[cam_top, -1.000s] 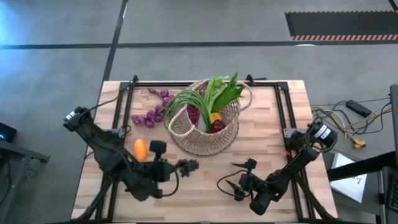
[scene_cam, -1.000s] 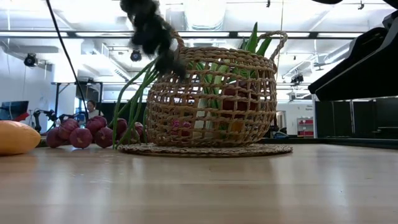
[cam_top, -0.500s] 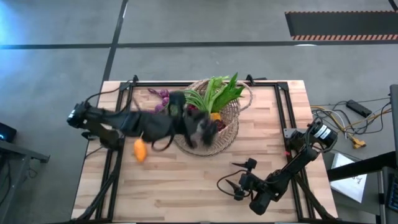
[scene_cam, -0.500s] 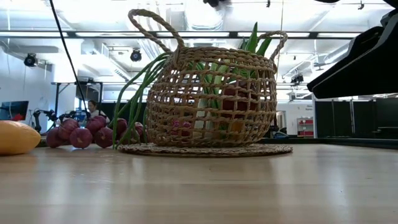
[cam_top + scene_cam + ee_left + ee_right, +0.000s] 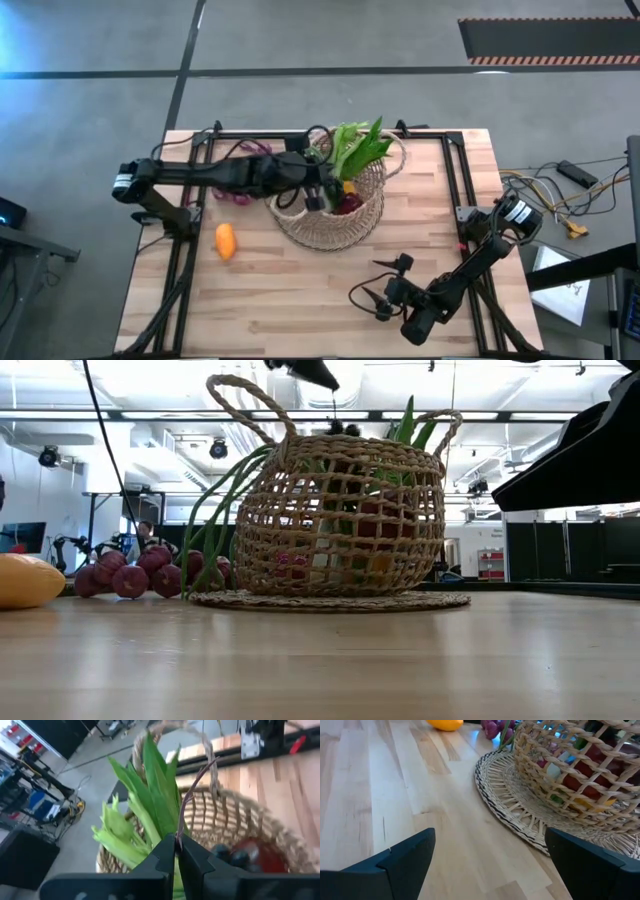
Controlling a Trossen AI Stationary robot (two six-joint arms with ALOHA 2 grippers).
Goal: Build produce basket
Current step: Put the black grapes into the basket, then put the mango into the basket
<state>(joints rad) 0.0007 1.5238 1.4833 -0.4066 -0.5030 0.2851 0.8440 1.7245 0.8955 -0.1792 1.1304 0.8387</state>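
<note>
The wicker basket (image 5: 335, 225) stands on its round mat at the table's far middle. It holds green leeks (image 5: 352, 145), a dark red apple (image 5: 350, 204) and an orange fruit. My left gripper (image 5: 318, 190) is above the basket's opening, shut on the stem of a dark grape bunch (image 5: 340, 429) that hangs at rim height. A string of red onions and an orange fruit (image 5: 226, 240) lie on the table left of the basket. My right gripper (image 5: 372, 300) is open and empty near the table's near edge. My left gripper pinches the bunch's thin brown stem (image 5: 179, 827) between its two fingertips. The fingers come from above and from the table's left, slanting down over the basket (image 5: 240, 815). The dark grapes (image 5: 232, 854) hang below the fingers on the stem (image 5: 334, 405), at the basket's rim.
The basket's loop handles (image 5: 245, 400) stand up beside the hanging bunch. Long scallion leaves (image 5: 215, 500) droop over the basket's left side. Black rails (image 5: 455, 170) run along the table's left and right sides. Bare wood (image 5: 395, 795) lies between my right gripper and the basket's mat (image 5: 520, 810).
My left gripper has swung from near the table's near edge toward the far edge and right, over the basket, carrying the dark grape bunch. The bunch now hangs at the basket's rim. My right arm has kept still.
</note>
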